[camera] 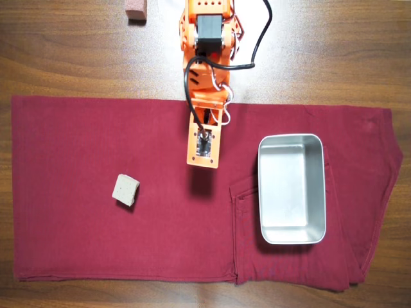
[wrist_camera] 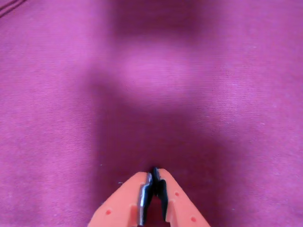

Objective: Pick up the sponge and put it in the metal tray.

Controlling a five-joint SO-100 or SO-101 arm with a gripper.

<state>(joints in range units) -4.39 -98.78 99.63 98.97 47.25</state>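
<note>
Gripper jaws pressed together, empty, over red cloth. Sponge well apart, left of jaws in overhead view; metal tray right of jaws.

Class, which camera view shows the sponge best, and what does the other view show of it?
The overhead view: the sponge lies whole and unobstructed on the red cloth, left of the arm. The wrist view shows none of it, only cloth and the shut hand.
</note>
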